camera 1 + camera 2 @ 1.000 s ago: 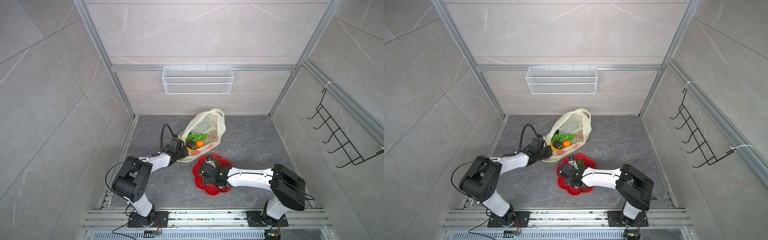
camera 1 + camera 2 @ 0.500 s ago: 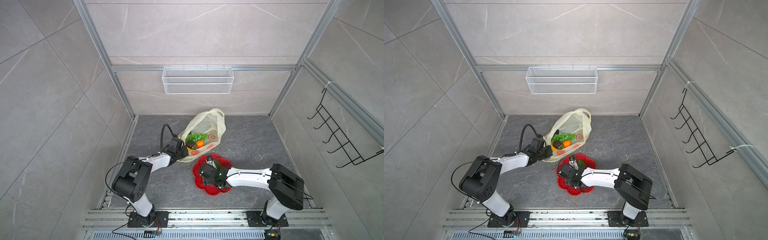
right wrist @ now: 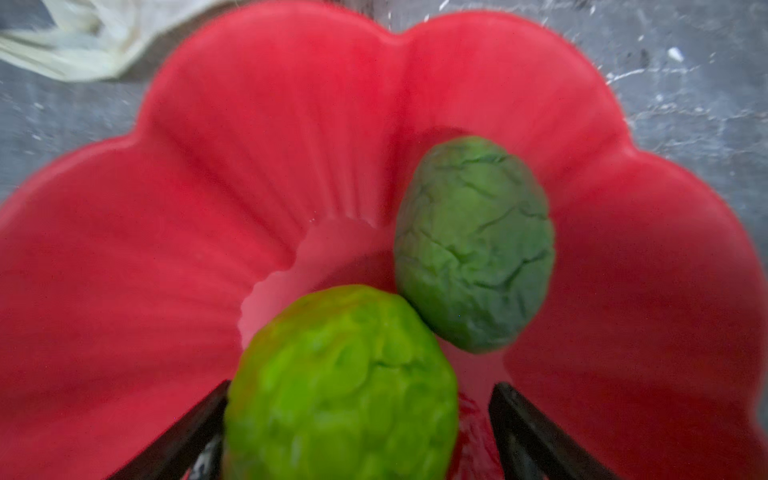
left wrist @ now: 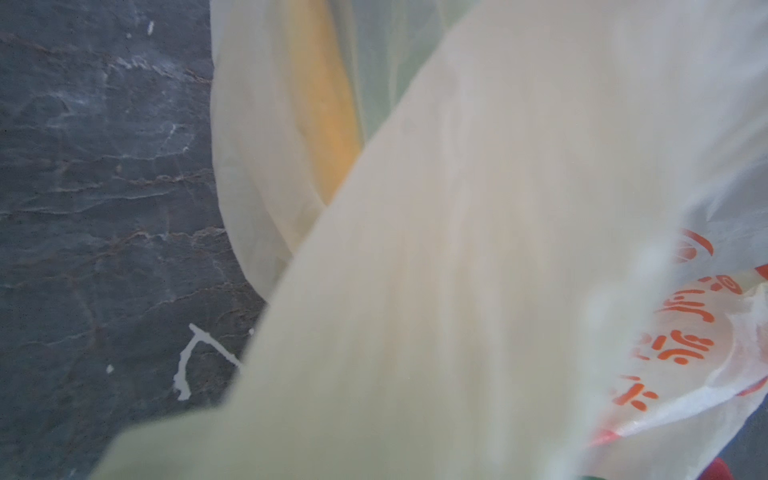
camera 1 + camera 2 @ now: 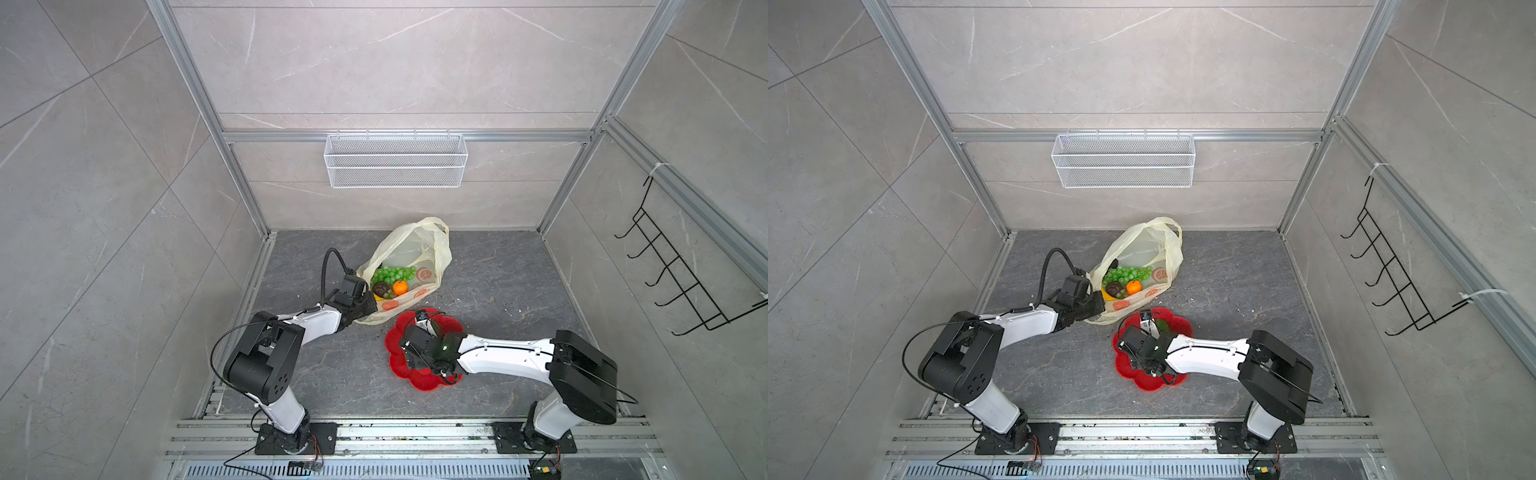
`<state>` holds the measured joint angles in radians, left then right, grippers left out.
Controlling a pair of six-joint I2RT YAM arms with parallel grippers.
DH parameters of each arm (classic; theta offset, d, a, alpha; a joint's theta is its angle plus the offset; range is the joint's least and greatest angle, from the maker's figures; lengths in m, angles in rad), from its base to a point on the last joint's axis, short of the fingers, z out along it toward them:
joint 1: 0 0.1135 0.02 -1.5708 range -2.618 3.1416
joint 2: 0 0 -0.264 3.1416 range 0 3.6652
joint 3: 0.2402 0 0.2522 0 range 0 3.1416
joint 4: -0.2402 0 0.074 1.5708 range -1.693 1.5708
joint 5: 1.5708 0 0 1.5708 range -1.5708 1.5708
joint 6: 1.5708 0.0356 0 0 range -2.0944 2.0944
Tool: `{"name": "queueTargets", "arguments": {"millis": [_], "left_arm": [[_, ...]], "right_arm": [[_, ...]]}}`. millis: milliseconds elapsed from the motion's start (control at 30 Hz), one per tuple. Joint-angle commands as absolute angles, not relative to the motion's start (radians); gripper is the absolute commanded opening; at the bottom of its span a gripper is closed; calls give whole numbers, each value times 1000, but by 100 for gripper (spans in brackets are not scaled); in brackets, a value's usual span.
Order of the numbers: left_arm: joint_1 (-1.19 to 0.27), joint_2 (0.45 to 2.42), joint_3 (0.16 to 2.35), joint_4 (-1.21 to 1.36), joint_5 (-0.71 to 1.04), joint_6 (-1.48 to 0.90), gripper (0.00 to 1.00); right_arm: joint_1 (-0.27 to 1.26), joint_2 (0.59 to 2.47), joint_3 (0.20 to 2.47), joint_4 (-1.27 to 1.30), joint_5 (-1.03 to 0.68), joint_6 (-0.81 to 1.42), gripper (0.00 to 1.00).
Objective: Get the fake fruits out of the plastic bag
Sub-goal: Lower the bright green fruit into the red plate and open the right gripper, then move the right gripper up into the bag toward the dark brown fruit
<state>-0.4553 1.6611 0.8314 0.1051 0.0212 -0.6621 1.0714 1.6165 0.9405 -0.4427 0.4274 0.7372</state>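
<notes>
Right gripper (image 3: pixel 361 386) spread around bumpy lime-green ball (image 3: pixel 340 374), wrinkled dark-green avocado (image 3: pixel 473 245) touching

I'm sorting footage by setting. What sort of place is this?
Probably a staged robot test cell: tile-look wall panels in an aluminium frame, two robot arms bolted to a floor rail, a wire basket hung on the back wall.

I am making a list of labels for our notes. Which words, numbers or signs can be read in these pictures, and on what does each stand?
Orange characters on the plastic bag, left wrist view: seemingly not Latin letters, too blurred to read.
Orange round prints on the same bag, in a top view: pictures only, no letters can be made out.
Nothing else shows readable text.
</notes>
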Motion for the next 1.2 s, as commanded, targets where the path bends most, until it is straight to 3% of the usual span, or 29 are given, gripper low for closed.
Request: {"name": "queueTargets", "arguments": {"millis": [0,133,300,467,700,1167], "left_arm": [[-453,1644,841,109,15,-649,2],[-453,1627,834,104,3,-649,2],[-453,1598,814,106,-38,-660,2],[-451,1580,787,122,-69,-677,2],[-452,1608,790,153,-17,-686,2],[-453,1694,864,107,61,-665,3]], "right_arm": [[1074,1539,969,-519,467,709,96],[1074,1469,983,-510,506,650,96],[1045,1518,1115,-493,541,557,94],[944,1626,1251,-392,374,499,91],[780,1832,1473,-406,138,546,78],[756,2154,1746,-436,31,603,73]]}}
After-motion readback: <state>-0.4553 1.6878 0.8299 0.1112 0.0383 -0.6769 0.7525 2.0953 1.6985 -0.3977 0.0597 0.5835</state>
